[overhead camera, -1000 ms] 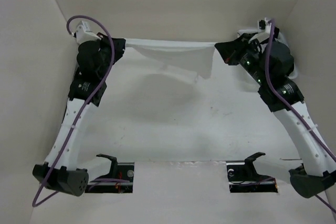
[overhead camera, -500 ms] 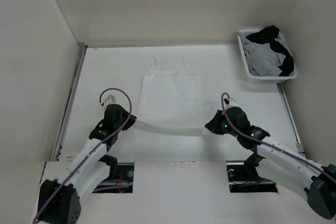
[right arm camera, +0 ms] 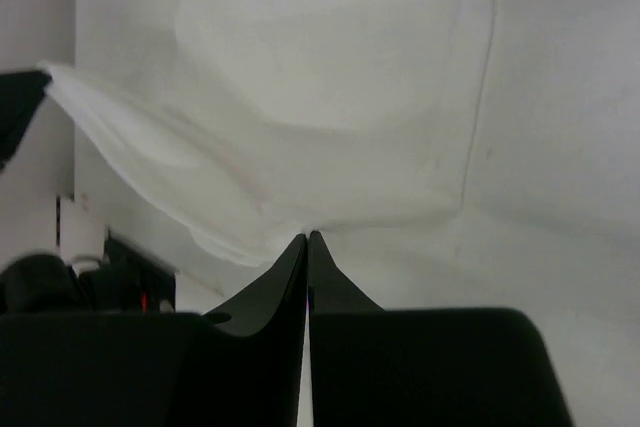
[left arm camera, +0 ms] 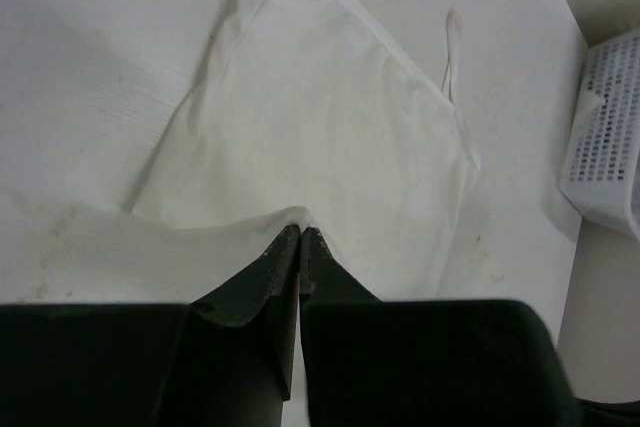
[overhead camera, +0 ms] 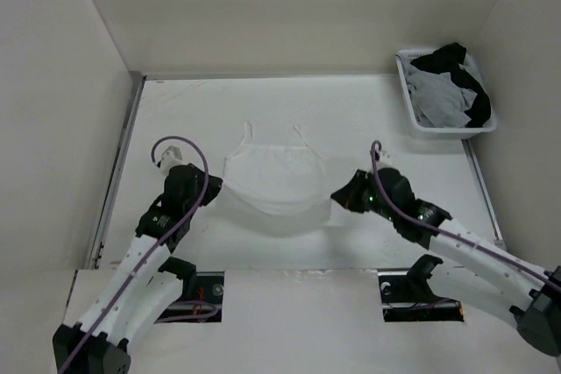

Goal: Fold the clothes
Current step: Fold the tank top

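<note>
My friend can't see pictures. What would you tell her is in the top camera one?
Two robot arms each pinch a near corner of a white strappy top, left gripper and right gripper, lifting its hem off the white table. A white basket in the far right corner holds a grey garment and a black garment.

The left gripper (left arm camera: 300, 232) has its two dark jaws pressed together on the near edge of the white top (left arm camera: 330, 127). The top lies spread on the white table (left arm camera: 90, 57), its narrow straps (left arm camera: 448, 47) at the far end. A white perforated basket (left arm camera: 605, 137) stands at the right.
</note>
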You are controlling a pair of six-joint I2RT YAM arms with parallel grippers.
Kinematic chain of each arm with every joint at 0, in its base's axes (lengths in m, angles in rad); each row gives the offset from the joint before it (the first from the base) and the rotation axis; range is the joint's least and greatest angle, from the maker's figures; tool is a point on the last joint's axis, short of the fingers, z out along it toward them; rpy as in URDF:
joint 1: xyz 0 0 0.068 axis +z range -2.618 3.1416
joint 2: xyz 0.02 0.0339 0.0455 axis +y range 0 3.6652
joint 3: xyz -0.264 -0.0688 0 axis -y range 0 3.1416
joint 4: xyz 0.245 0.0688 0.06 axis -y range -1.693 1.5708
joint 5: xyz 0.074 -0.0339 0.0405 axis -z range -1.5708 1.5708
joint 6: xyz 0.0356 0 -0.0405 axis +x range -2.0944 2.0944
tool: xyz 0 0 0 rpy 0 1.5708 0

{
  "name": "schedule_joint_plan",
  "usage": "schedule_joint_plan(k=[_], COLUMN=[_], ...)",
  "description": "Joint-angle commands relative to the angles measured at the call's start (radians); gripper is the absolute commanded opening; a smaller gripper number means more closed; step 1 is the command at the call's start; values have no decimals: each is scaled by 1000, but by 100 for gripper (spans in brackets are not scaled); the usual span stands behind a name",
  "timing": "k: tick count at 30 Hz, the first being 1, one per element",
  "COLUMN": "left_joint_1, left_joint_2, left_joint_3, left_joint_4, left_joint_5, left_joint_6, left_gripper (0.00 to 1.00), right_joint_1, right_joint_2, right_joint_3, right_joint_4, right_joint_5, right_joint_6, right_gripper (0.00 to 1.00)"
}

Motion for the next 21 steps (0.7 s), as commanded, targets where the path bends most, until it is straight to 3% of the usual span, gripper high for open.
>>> schedule_joint_plan(k=[1, 6, 11, 16, 18, 21], left_joint_1=[62, 155, 185, 203, 217, 229], left_joint_2=[193, 636, 1013, 1189, 1212, 1218], left_joint_3=[114, 318, 580, 720, 735, 731], left_joint_4=[231, 489, 540, 546, 564, 619], left_joint_5=[-47, -37, -37, -49, -48, 20], left_joint_6=[57, 57, 61, 74, 77, 126], left_gripper=[0, 0, 0, 4, 10, 32], right_joint_1=[-197, -396, -492, -541, -551, -558], right_joint_2=[168, 524, 853, 1113, 1190, 1228], right_joint_3=[179, 411, 670, 889, 957, 983], right_joint_4=[178, 326, 348, 334, 334, 332], right_joint_5=[-117, -261, -328, -355, -360, -348], right_joint_6=[-163, -223, -234, -216, -194, -171], right_gripper=[5, 5, 4, 12, 16, 39])
